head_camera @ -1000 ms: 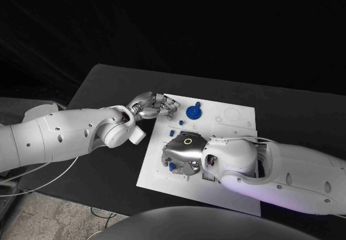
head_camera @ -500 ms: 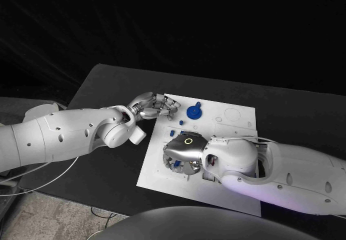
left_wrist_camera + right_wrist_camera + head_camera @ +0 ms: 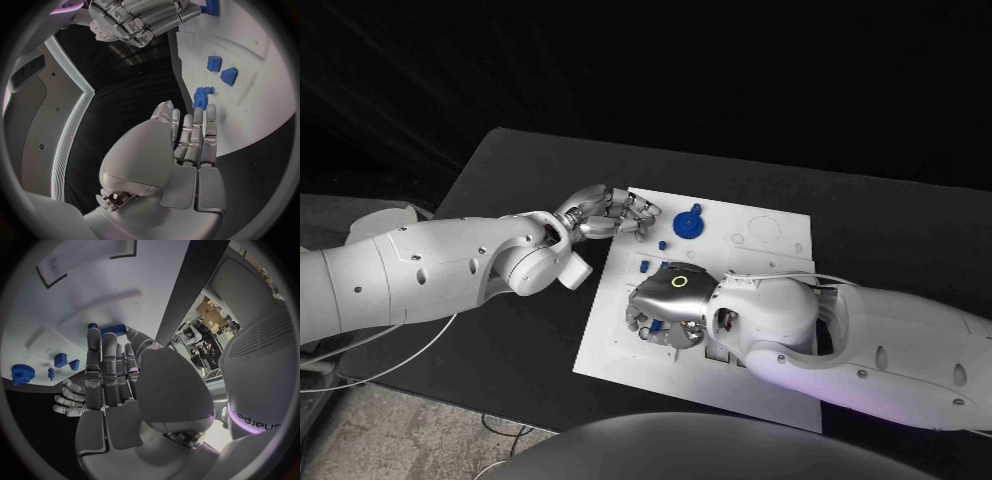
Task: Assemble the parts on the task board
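head view: parts lie loose on the board; left hand hovers spread, right hand presses a blue piece; assembly looks barely begun.

white, flat and rectangular task board, lying in the middle of the black bench. round blue gear-like part resting flat near the far edge of the board. two small blue blocks side by side nearby on the white surface. another blue piece just at the right robot hand fingertips.
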Robot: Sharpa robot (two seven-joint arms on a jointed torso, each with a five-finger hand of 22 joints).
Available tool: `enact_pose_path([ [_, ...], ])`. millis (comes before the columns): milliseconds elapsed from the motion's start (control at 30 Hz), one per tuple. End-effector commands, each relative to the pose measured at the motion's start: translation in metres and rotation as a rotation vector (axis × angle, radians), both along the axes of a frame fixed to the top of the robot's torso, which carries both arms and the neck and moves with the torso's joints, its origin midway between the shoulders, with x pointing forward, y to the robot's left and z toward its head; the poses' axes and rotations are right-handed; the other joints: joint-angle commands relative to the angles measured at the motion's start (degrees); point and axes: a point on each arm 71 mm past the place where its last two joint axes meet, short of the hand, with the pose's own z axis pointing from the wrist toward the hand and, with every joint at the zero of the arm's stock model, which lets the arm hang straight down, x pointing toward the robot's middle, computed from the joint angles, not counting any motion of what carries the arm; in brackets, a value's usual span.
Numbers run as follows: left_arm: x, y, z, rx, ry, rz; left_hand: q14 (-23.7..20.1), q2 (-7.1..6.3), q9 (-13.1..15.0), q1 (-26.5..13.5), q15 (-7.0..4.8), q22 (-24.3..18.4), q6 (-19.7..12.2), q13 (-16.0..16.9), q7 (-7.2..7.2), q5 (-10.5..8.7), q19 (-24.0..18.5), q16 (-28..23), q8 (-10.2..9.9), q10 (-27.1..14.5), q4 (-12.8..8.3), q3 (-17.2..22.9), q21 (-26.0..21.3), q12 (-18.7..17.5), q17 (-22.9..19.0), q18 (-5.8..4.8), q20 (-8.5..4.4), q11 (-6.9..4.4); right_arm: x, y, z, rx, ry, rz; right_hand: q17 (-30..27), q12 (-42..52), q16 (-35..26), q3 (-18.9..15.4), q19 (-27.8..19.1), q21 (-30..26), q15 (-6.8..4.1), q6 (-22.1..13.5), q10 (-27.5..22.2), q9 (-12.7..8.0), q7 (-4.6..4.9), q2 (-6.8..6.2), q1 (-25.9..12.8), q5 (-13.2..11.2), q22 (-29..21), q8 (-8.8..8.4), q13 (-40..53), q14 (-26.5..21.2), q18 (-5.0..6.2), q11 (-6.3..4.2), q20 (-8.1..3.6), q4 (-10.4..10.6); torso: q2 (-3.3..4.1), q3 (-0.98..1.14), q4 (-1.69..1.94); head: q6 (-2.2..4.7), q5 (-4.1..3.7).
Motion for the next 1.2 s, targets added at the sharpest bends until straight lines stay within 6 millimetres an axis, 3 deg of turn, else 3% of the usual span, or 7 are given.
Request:
enact_pose_path([
  [33,-0.001,-0.002,0.000,-0.012,0.006,-0.018,-0.08,0.48,-0.07,0.12,0.47,1.01,-0.12,-0.07,0.32,0.30,-0.12,0.19,0.40,-0.09,0.16,0.26,-0.33,0.40,-0.10,0.78,0.18,0.34,0.000,-0.004,0.005,0.051,-0.030,0.004,3.58,-0.14,3.47,-0.05,1.08,0.76,-0.25,-1.35,-0.39,-0.99,0.93,-0.59,-0.34,-0.82,1.49,-1.20,-0.29,2.67,1.07,-0.34,0.00,0.75,-0.06,0.04,0.09,0.00,0.17],
  [267,-0.002,0.000,0.000,-0.012,0.004,-0.013,-0.08,0.48,-0.08,0.12,0.48,1.01,-0.13,-0.09,0.33,0.30,-0.13,0.19,0.41,-0.09,0.16,0.26,-0.33,0.40,-0.10,0.78,0.19,0.34,0.004,-0.021,0.022,0.138,-0.039,-0.007,9.67,-2.70,9.62,-0.91,4.31,7.75,-0.37,-3.83,-2.36,-4.18,2.22,-1.64,-0.84,-3.75,2.50,-3.59,-2.87,6.74,0.32,-0.20,-0.20,2.42,-0.14,-0.05,-0.02,0.00,0.75],
  [400,-0.002,0.000,0.000,-0.015,-0.001,-0.013,-0.08,0.48,-0.08,0.15,0.49,1.02,-0.13,-0.11,0.33,0.30,-0.14,0.21,0.42,-0.09,0.14,0.27,-0.35,0.41,-0.11,0.78,0.19,0.36,0.007,-0.030,0.028,0.148,-0.040,-0.018,10.24,-4.62,10.38,-2.10,4.81,9.20,-0.19,-5.12,-3.65,-5.87,2.38,-1.97,-0.46,-4.90,2.67,-4.01,-4.67,7.08,0.13,0.13,-0.12,3.35,-0.07,-0.08,0.05,0.00,1.20],
  [533,-0.003,-0.001,0.000,-0.019,-0.004,-0.017,-0.08,0.47,-0.08,0.21,0.49,1.02,-0.13,-0.13,0.32,0.32,-0.16,0.22,0.44,-0.08,0.10,0.29,-0.36,0.42,-0.11,0.77,0.20,0.37,0.010,-0.036,0.027,0.116,-0.031,-0.027,10.17,-5.65,10.49,-2.39,4.80,9.59,-0.31,-5.11,-3.67,-7.01,2.37,-1.84,0.90,-3.14,2.70,-3.86,-5.98,6.94,0.10,-0.01,-0.10,3.52,-0.08,-0.01,0.13,0.00,1.39],
  [733,-0.003,-0.001,0.000,-0.022,-0.003,-0.020,-0.08,0.46,-0.08,0.26,0.50,1.03,-0.13,-0.15,0.31,0.33,-0.16,0.24,0.45,-0.07,0.07,0.30,-0.37,0.43,-0.12,0.77,0.20,0.38,0.015,-0.039,0.023,0.067,-0.039,-0.034,9.91,-6.94,10.49,-1.55,4.48,10.01,-0.58,-3.84,-3.05,-8.49,2.31,-1.50,3.46,2.53,2.74,-3.44,-7.96,6.55,0.16,-0.32,-0.37,2.69,-0.01,0.09,0.24,0.00,1.39],
  [1033,-0.003,-0.001,0.000,-0.022,-0.003,-0.021,-0.08,0.42,-0.09,0.35,0.51,1.03,-0.14,-0.20,0.33,0.33,-0.18,0.26,0.48,-0.06,0.00,0.32,-0.39,0.44,-0.13,0.77,0.20,0.38,0.018,-0.034,0.014,0.045,-0.029,-0.029,10.09,-6.88,10.78,-1.84,4.24,10.36,-0.62,-2.55,-2.27,-8.79,2.07,-1.73,2.80,1.85,2.72,-2.95,-8.52,6.56,0.13,-0.52,-0.43,3.08,-0.15,0.15,0.22,0.00,0.94],
  [1200,-0.003,-0.002,0.000,-0.023,0.000,-0.024,-0.08,0.42,-0.09,0.35,0.51,1.03,-0.14,-0.20,0.33,0.33,-0.18,0.26,0.48,-0.06,0.00,0.32,-0.39,0.44,-0.13,0.77,0.20,0.38,0.017,-0.030,0.006,0.040,-0.012,-0.028,10.19,-6.23,10.98,-1.95,4.10,10.64,-0.67,-1.28,-1.38,-8.53,1.85,-1.72,2.51,1.82,2.73,-2.29,-8.48,6.52,0.12,-0.60,-0.46,3.25,-0.08,0.08,0.16,0.00,0.68],
])
